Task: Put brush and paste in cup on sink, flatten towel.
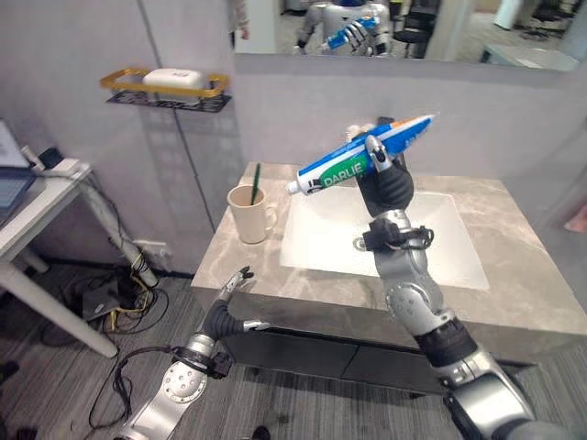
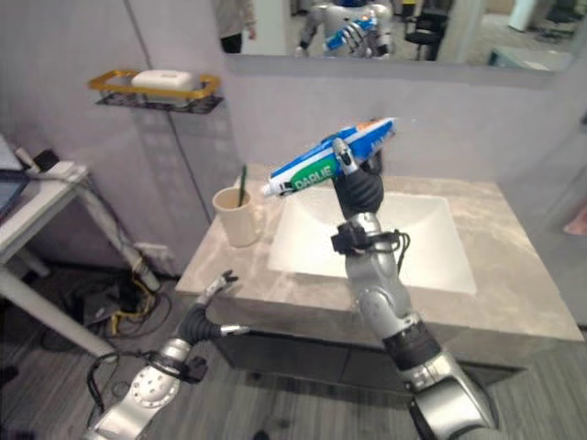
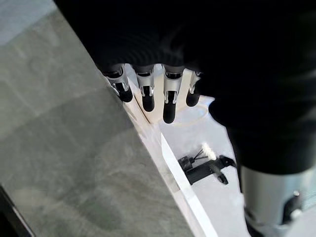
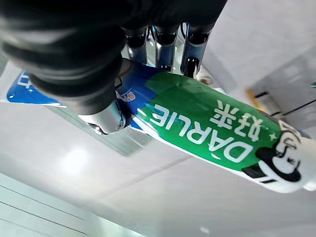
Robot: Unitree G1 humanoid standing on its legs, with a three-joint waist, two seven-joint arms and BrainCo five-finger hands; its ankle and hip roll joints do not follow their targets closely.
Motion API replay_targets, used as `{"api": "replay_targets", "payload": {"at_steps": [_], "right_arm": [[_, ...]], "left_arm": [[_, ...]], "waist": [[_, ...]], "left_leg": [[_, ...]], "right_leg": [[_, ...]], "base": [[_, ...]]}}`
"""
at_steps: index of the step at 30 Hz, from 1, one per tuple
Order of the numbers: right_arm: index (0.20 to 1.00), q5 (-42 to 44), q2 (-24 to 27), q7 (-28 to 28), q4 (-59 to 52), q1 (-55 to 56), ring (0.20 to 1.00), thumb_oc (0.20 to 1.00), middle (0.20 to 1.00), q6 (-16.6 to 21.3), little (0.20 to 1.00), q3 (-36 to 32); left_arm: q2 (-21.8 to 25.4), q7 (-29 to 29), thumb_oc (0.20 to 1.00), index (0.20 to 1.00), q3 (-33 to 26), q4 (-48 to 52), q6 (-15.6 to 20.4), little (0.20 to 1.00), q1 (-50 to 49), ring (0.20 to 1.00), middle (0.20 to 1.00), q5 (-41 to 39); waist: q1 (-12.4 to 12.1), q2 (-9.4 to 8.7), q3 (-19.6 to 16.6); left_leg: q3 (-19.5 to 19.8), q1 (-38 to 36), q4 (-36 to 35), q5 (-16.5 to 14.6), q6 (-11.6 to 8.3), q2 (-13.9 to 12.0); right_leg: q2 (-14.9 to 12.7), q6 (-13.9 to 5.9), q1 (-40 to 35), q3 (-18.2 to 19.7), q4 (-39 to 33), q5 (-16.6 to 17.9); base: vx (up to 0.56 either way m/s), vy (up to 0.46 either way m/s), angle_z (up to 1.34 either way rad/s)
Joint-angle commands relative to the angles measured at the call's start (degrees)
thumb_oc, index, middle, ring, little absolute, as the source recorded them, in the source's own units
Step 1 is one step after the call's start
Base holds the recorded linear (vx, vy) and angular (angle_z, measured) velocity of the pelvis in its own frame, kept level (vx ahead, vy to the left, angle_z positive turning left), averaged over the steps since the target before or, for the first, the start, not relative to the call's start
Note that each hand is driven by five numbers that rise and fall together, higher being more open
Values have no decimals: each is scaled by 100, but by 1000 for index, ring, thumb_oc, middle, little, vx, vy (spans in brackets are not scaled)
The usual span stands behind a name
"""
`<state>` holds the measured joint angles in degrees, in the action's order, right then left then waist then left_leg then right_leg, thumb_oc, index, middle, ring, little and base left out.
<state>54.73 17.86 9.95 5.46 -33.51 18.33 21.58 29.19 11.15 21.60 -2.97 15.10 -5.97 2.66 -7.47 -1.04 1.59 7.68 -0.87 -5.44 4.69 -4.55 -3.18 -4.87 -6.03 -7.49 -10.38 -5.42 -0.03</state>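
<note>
My right hand [image 1: 383,174] grasps the toothpaste [image 1: 362,154] above the sink [image 1: 385,240], left hand [image 1: 231,291] relaxed below; next I must carry it left to the cup [image 1: 250,213].

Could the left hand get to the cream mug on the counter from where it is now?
Probably yes. The left hand hangs open at the grey marble counter's front edge, and the cream mug with its green brush stands just beyond, with bare stone between.
</note>
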Motion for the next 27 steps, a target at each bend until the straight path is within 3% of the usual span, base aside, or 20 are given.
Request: {"api": "replay_targets", "payload": {"at_steps": [1, 16, 27], "right_arm": [[200, -337, 127, 147, -87, -829, 200, 200, 200, 155, 200, -193], [200, -785, 627, 690, 1344, -2249, 200, 200, 200, 41, 200, -187], [200, -1243, 944, 982, 2644, -3126, 200, 200, 200, -190, 200, 26]], "left_arm": [[535, -70, 1000, 1000, 62, 91, 124, 1000, 304, 1000, 1000, -227], [951, -224, 1000, 1000, 240, 187, 144, 1000, 235, 1000, 1000, -481], [1167, -279, 1000, 1000, 282, 336, 175, 1000, 204, 1000, 1000, -683]], "waist": [[-109, -401, 159], [-606, -614, 267], [-740, -649, 303]], "left_leg": [[91, -232, 97, -877, 121, 159], [405, 78, 101, -755, 131, 296], [544, 266, 85, -701, 145, 391]], "right_leg": [[-293, -179, -16, -162, 264, -534], [-360, -242, 25, -478, 193, -485], [-406, -272, 90, -598, 128, -435]], "base": [[-8, 20, 20], [3, 30, 15], [2, 23, 8]]}}
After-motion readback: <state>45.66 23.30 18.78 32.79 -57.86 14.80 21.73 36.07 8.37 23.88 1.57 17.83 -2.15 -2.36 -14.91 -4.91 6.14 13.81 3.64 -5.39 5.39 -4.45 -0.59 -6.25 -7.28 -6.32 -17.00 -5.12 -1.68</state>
